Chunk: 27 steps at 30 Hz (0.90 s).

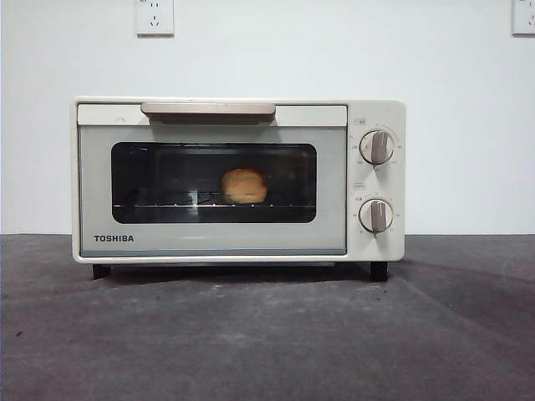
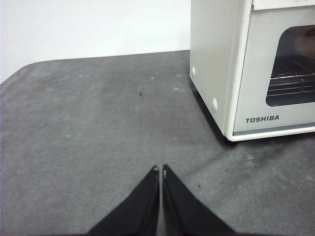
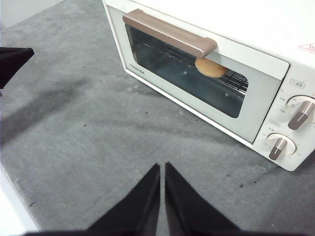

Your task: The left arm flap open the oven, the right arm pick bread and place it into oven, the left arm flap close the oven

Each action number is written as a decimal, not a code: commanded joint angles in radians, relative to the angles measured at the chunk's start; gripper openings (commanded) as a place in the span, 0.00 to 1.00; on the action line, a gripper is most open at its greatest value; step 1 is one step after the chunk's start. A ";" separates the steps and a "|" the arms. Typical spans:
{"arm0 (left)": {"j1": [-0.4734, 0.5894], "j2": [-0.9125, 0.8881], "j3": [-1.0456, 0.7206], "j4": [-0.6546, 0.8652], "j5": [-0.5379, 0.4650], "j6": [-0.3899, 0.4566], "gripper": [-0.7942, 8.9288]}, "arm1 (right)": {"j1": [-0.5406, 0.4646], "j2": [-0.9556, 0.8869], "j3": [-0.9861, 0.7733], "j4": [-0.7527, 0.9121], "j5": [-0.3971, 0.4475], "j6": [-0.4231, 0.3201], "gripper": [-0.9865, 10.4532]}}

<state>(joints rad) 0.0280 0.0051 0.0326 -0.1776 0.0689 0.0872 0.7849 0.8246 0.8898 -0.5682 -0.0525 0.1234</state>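
Both of our grippers, left gripper [image 2: 161,170] and right gripper [image 3: 162,166], hang pressed together and empty, well back from the oven [image 1: 238,180], whose door is shut with the bread [image 1: 244,186] lying on its rack, so we judge nothing remains.

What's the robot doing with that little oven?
Right now nothing is being handled. The oven stands on the grey table with its door closed, and the bread sits inside on the wire rack, visible through the glass. The left gripper hangs over the table beside the oven, jaws together and holding nothing. The right gripper hangs in front of the oven, also closed and holding nothing. It looks like the bread job is done.
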 commanded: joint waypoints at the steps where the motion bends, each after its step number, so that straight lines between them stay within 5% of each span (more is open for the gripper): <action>1: 0.000 -0.002 -0.021 -0.007 -0.002 -0.005 0.10 | 0.010 0.004 0.006 0.007 0.001 0.006 0.10; 21: 0.000 -0.002 -0.021 -0.007 -0.002 -0.005 0.10 | 0.005 -0.003 0.006 0.010 0.004 -0.027 0.10; 27: 0.000 -0.002 -0.021 -0.007 -0.002 -0.005 0.10 | -0.153 -0.074 -0.019 0.051 -0.007 -0.053 0.10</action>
<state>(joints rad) 0.0280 0.0051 0.0326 -0.1776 0.0689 0.0872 0.6514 0.7559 0.8764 -0.5304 -0.0502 0.0849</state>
